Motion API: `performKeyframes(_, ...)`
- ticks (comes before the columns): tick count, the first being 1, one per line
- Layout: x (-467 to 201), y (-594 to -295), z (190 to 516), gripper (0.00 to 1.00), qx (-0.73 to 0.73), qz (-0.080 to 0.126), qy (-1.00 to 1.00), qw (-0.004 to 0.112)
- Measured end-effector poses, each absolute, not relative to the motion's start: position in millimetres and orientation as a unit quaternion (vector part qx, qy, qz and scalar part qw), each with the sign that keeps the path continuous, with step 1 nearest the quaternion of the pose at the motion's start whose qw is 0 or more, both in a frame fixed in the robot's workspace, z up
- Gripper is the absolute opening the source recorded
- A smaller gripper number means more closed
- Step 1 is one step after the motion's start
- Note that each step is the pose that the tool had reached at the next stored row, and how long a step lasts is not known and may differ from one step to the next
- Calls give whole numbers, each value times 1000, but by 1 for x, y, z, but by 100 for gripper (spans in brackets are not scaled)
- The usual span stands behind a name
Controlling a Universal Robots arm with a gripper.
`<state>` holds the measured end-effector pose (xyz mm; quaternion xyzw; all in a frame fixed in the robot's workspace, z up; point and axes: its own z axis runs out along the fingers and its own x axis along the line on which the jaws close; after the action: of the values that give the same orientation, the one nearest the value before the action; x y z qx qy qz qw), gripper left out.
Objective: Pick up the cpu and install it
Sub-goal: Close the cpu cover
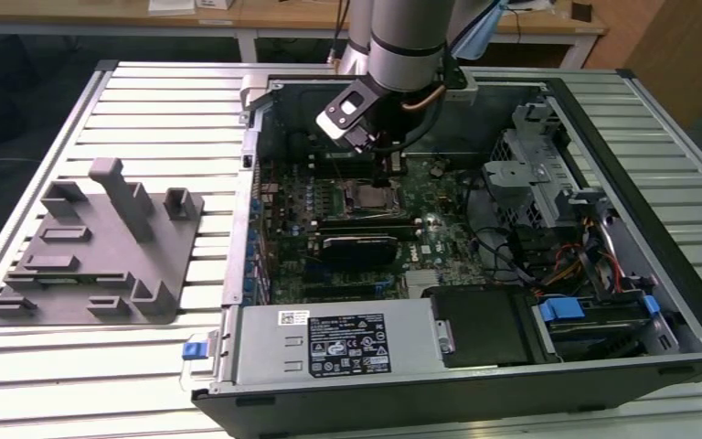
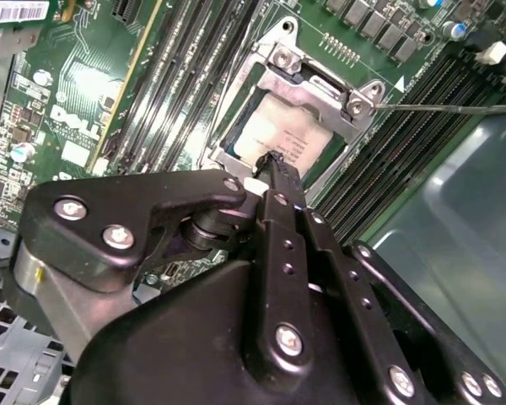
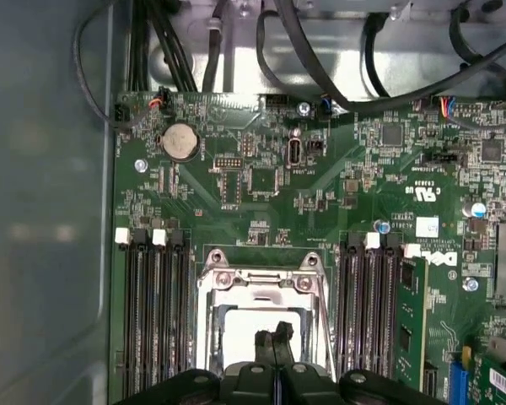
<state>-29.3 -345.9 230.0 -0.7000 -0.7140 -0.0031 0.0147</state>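
The cpu (image 2: 280, 135), a pale silver square chip, lies flat in the motherboard's socket, framed by the metal socket bracket (image 2: 285, 61). My gripper (image 2: 275, 162) hangs directly over it with both black fingers pressed together and nothing between them. I cannot tell whether the tips touch the chip. In the first wrist view the shut gripper (image 3: 275, 337) covers part of the cpu (image 3: 236, 333) inside the bracket (image 3: 257, 278). In the exterior view the gripper (image 1: 390, 170) reaches down into the open computer case just above the socket (image 1: 371, 196).
The socket's thin metal lever (image 2: 447, 108) sticks out sideways. Memory slots (image 3: 152, 312) flank the socket. A grey plastic fixture with upright posts (image 1: 95, 247) stands on the slatted table at the exterior view's left. Cables (image 1: 558, 265), drive cage and power supply (image 1: 339, 343) crowd the case.
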Motion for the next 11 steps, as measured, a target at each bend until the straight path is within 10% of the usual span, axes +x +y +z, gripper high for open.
performKeyframes(11, -29, -346, 230, 11, -661, -2, -751, 15)
